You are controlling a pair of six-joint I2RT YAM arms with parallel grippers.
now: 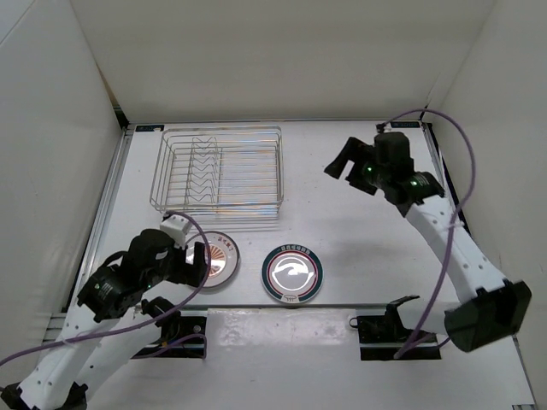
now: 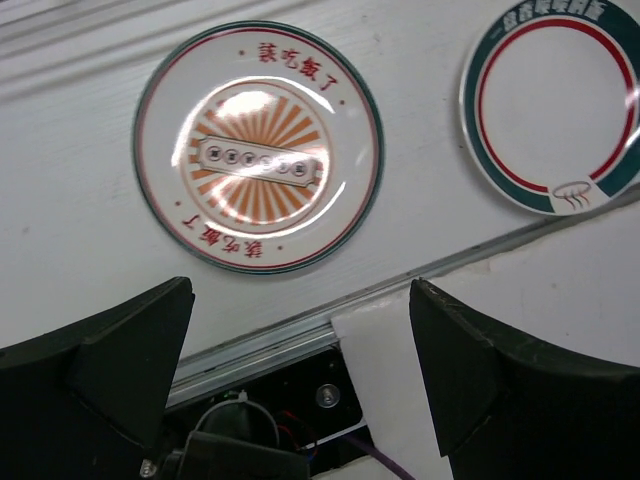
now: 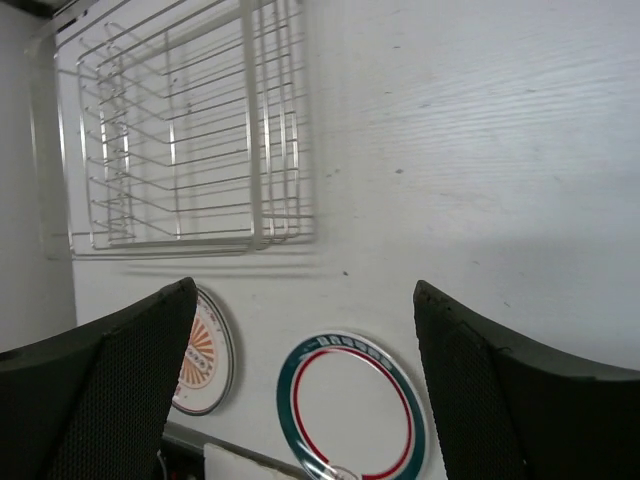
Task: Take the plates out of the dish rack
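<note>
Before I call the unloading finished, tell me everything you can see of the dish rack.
The dish rack is a rectangular basket of shiny silver wire, with open lattice sides and a row of upright tines down its middle. It sits flat and upright on the white table, toward the far left corner. Its slots hold nothing in the top or right wrist views. Nothing touches it but the table.

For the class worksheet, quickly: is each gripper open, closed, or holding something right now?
Left gripper: open, holding nothing.
Right gripper: open, holding nothing.
</note>
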